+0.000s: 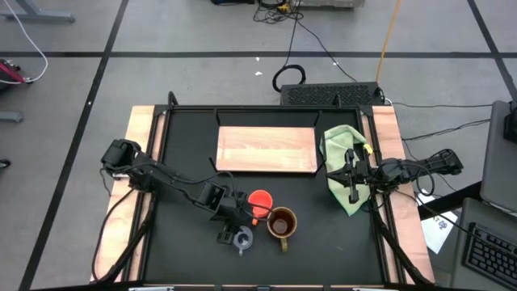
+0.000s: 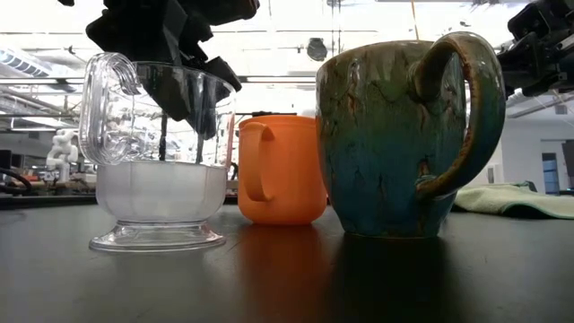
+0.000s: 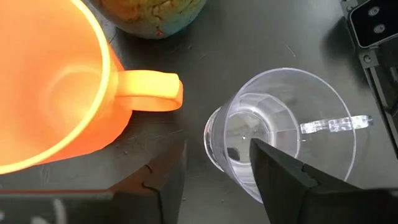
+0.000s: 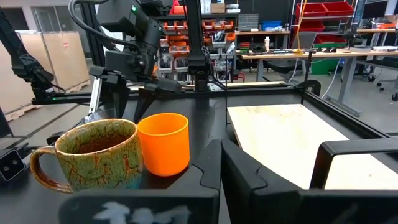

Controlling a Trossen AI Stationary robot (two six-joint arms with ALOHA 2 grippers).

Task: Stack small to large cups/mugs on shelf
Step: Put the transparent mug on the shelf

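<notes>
Reaching down over the near part of the black desk, the left end effector hangs just above the tiny clear glass cup in the overhead view. The mid-sized orange mug with a handle stands just beside it, and the larger brown glazed mug with a handle sits next to that. The flat light-wood shelf with a dark frame lies farther back, well apart from all three and bare. The right end effector waits over a light green cloth at the desk's right side.

From desk height, the clear cup stands upright on the desk, dark fingers dipping past its rim from above; the orange mug and brown mug stand alongside.

From the left wrist, one finger sits inside the clear cup and the other outside its wall, spread and not yet gripping; the orange mug is close by.

From the right wrist, that arm's fingers are closed together and empty, facing the shelf and both mugs.

The step in hand appears to be grasping the smallest cup. The next move calls for pinching its wall, then lifting clear of the orange mug.
</notes>
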